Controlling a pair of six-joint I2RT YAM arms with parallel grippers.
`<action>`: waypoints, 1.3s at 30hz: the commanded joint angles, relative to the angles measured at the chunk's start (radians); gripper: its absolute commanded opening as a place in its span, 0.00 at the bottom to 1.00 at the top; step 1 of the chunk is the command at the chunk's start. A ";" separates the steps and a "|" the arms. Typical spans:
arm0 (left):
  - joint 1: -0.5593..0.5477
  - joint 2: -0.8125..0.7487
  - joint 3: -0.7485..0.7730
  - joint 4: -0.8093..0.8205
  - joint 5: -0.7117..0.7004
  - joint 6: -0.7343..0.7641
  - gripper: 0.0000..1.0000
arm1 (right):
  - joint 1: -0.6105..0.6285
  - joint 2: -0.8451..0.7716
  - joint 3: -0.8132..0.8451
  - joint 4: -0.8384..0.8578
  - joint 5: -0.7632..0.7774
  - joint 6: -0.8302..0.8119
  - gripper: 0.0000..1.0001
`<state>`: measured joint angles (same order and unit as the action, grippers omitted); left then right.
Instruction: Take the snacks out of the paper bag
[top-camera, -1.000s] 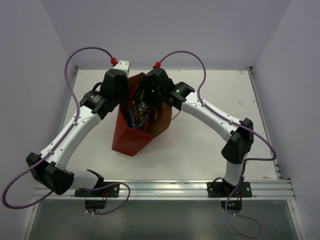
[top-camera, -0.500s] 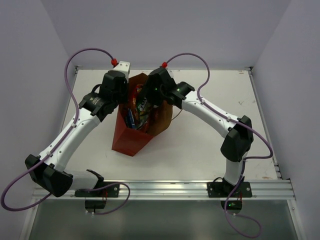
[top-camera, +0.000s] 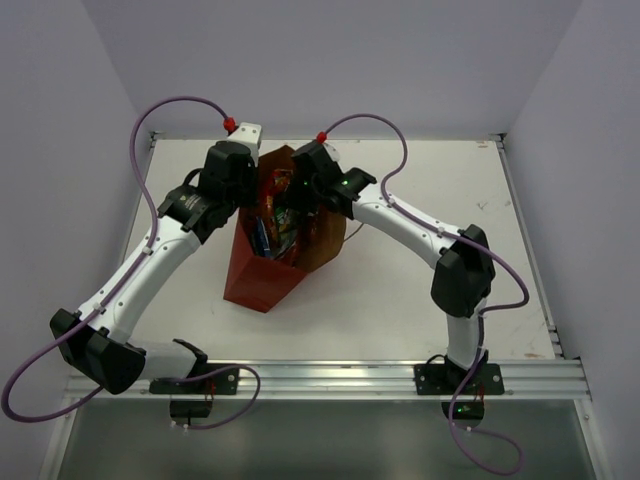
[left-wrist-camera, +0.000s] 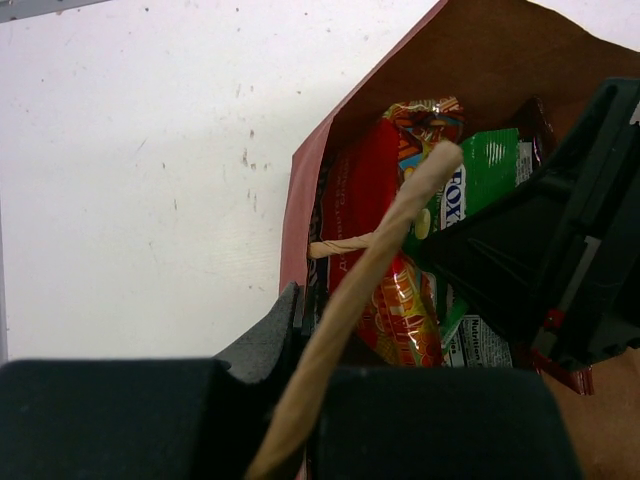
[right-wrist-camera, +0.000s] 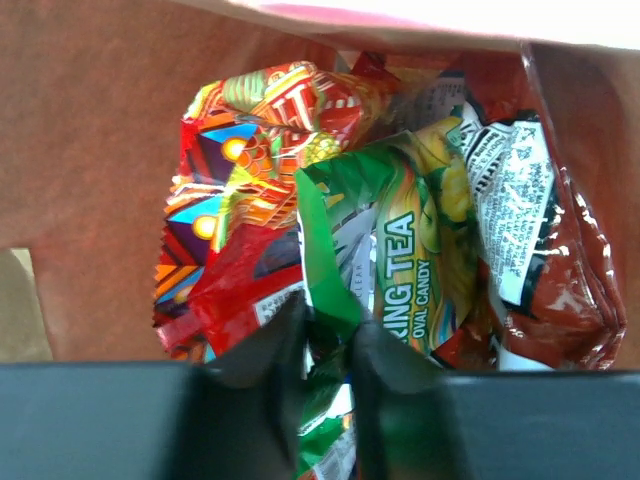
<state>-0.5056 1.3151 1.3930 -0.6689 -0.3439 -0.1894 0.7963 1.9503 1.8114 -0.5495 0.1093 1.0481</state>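
The white counter (top-camera: 420, 290) is seen from above, with the 2 arms bolted at its near edge. The left arm (top-camera: 150, 265) is stretched toward the far middle, and the right arm (top-camera: 410, 230) is bent inward to the same spot.

Between their ends the reddish-brown paper bag (top-camera: 255, 275) is stood on the counter with its mouth open (the near corner of its base is pointed toward the arm bases). All the snacks in view are held inside it.

The left hand (left-wrist-camera: 300, 320) is clamped shut on the bag's rim. Its dark finger is pressed against the edge of the wall, and the bag's twisted paper handle (left-wrist-camera: 370, 290) is draped across it. The right hand (right-wrist-camera: 325, 345) is set down inside the bag among the packets. Its 2 fingers (right-wrist-camera: 255, 355) are drawn almost together, and a fold of the green-white packet (right-wrist-camera: 400, 250) is pinched between them.

In the right wrist view, a red chip bag (right-wrist-camera: 240, 170) with bright patterning is crumpled against the bag's wall, left of the green-white packet. On the other side a dark red packet (right-wrist-camera: 560, 290) with a white printed label is wedged, touching the green-white one. From above, a blue packet (top-camera: 260, 236) is glimpsed at the left of the bag's mouth, partly covered by the left hand.
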 joint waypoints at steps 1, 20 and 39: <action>-0.008 -0.054 0.015 0.155 0.011 0.024 0.00 | -0.002 -0.014 0.028 0.040 -0.008 -0.006 0.15; -0.005 -0.051 -0.008 0.134 -0.032 -0.016 0.00 | -0.072 -0.454 0.150 0.006 -0.154 -0.258 0.00; -0.004 -0.082 -0.026 0.154 0.005 0.007 0.00 | -0.603 -0.306 -0.049 0.111 -0.330 -0.289 0.00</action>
<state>-0.5056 1.2926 1.3590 -0.6487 -0.3527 -0.1974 0.2176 1.5761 1.7565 -0.5365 -0.1699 0.7769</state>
